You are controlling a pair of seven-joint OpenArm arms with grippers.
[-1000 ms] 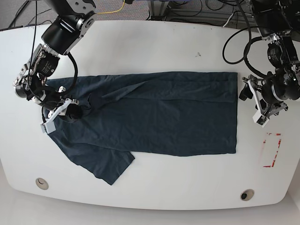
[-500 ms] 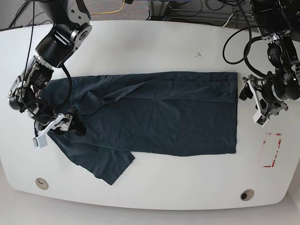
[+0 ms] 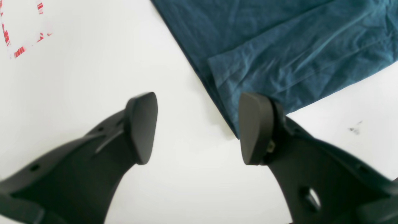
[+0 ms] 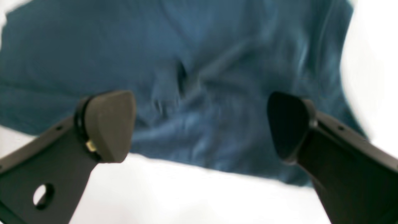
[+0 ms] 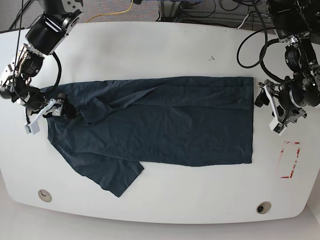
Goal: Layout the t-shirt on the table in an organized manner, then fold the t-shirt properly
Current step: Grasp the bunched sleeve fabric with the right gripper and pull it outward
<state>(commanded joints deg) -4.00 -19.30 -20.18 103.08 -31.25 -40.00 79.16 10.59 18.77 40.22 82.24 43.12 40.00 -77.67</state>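
Navy fabric of the t-shirt (image 5: 165, 120) is lying spread lengthwise across the white worktop (image 5: 165, 55), one sleeve (image 5: 112, 177) pointing toward the near edge. Right end effector (image 5: 47, 112) is now sitting higher and further out by the collar end than half a second ago, jaws wide apart and holding nothing; the small fold (image 5: 92, 111) beside it is staying bunched. Left end effector (image 5: 272, 110) is hovering unchanged just off the hem corner (image 3: 230, 124), jaws parted and empty. Red tape mark (image 5: 290, 160) is lying nearby.
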